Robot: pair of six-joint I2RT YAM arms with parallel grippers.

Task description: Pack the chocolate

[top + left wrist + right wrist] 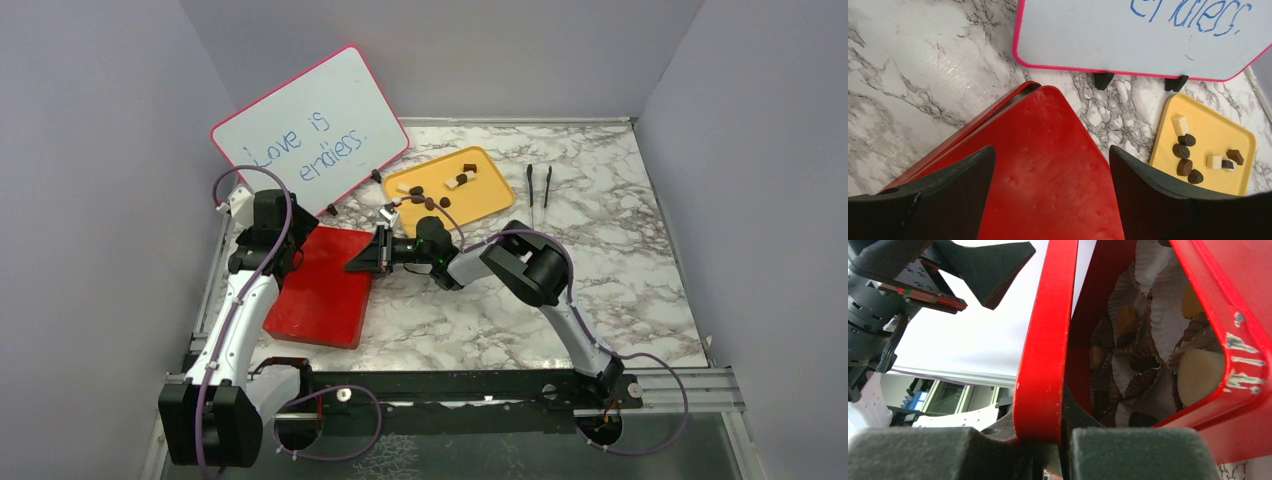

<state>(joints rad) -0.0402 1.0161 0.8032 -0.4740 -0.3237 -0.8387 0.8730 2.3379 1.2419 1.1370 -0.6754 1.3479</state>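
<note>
Payload: chocolate (1181, 150), loose dark and cream pieces, on the yellow tray (1218, 131) at the back of the bench (610, 240); more pieces sit in white paper cups (1168, 295) inside the red box (322, 290), one cream piece (1198, 374) near the corner
Box lid: red lid (1045, 340) tilted up off the base on the side facing the right arm, leaving a gap that shows the cups; hinged or loose, cannot tell
Right arm: right end effector (1063, 440) clamped on the red lid's thin rim, one pad on each face
Left arm: left end effector (1051, 150) spread wide with nothing in it, hanging over the lid's top; no contact visible
Step (judged): lid worked by its edge, either raised for access or lowered to close; the pieces on the tray suggest packing is unfinished
Doing it well: swing the rim on a slow arc without twist so the edge does not slip from the pads; hold the base flat so the cups stay seated; left arm clear of the lid's sweep, or steadying the base
Risk: box dragged over the bench, cups tipped
</note>
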